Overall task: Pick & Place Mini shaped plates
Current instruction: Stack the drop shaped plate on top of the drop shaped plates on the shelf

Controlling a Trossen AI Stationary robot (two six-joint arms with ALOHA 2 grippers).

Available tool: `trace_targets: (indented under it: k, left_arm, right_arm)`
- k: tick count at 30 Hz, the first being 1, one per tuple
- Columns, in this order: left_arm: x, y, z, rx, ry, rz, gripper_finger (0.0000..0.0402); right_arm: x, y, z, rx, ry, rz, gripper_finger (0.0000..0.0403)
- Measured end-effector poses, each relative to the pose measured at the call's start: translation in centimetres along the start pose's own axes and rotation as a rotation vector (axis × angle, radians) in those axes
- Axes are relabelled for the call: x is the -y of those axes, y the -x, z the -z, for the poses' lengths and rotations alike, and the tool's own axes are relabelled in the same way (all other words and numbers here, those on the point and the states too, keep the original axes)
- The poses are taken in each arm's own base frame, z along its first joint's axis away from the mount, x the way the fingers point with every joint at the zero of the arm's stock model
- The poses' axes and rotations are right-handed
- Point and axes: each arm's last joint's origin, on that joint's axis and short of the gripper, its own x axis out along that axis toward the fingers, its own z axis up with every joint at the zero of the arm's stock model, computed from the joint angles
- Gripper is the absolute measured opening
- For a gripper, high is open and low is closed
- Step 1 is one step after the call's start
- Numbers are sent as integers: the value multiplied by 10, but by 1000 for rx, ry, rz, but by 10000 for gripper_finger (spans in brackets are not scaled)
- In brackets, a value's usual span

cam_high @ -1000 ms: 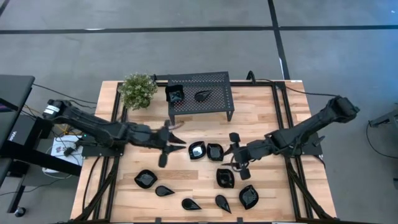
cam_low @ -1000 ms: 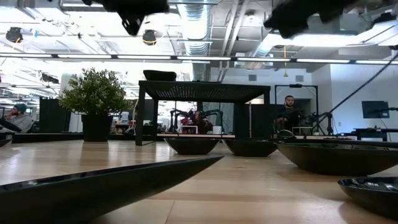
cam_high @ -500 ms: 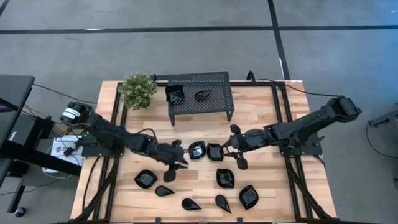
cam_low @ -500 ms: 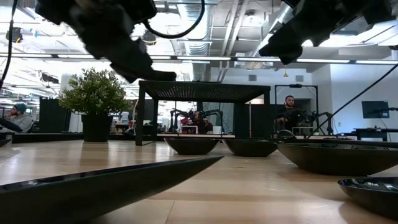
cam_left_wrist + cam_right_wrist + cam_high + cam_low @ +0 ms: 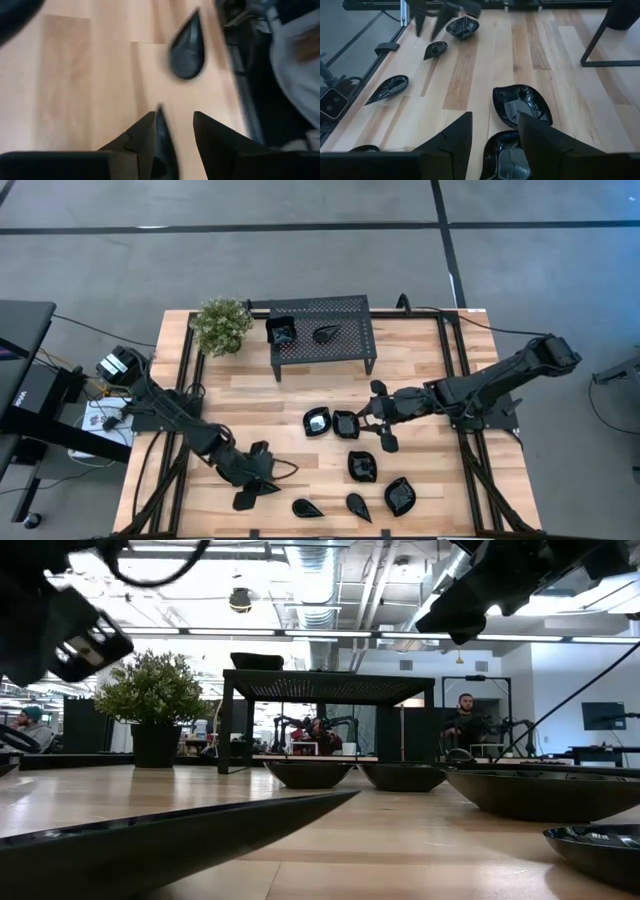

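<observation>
Down at the near left of the table [image 5: 420, 380], the left gripper [image 5: 256, 485] hangs low over the wood with its two dark fingers [image 5: 145, 137] spread apart and nothing caught between them. Just ahead of those fingers, in the left wrist view, a teardrop plate [image 5: 186, 47] lies flat on the boards close to the table edge. From above, another teardrop plate [image 5: 307, 507] lies just to the right of that gripper, with two more plates beyond it along the near edge.

Farther right, the right gripper [image 5: 383, 416] hovers over the middle of the table, its fingers [image 5: 452, 142] parted and empty. Directly below them sit two glossy plates side by side: a leaf-shaped plate [image 5: 317, 421] and a squarish plate [image 5: 346, 424]; a third plate [image 5: 362, 466] lies nearer the front edge.

At the back stands a black perforated stand [image 5: 322, 325] carrying two plates on top, a squarish one [image 5: 281, 332] and a teardrop one [image 5: 326, 334]. A small potted plant [image 5: 221, 325] sits to its left.
</observation>
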Motion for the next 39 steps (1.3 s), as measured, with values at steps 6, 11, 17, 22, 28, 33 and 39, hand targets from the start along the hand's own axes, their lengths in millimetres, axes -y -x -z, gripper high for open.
trace_targets:
  k: [6, 11, 17, 22, 28, 33, 39]
  left_arm:
    - [-17, -6, 18, -44, 53, -59, 134]
    - [-19, -10, 29, -60, 71, -32, 134]
    - [-23, -17, 37, -82, 75, -50, 134]
    - [-24, -29, 41, -87, 66, -58, 133]
    - [-25, -29, 40, -79, 14, -62, 80]
    - [-25, -24, 36, -62, 14, -51, 10]
    - [-22, -2, -14, 152, -172, -93, 6]
  right_arm:
    - [0, 0, -1, 12, -1, -1, 154]
    - [0, 0, -1, 10, -1, -1, 154]
    - [-2, 0, -1, 11, 1, -7, 154]
    - [-5, 1, -1, 13, 7, -20, 154]
    - [-5, 1, -1, 13, 7, -20, 154]
    - [-5, 1, -1, 14, 6, -20, 154]
    - [-5, 0, -1, 18, 6, -17, 154]
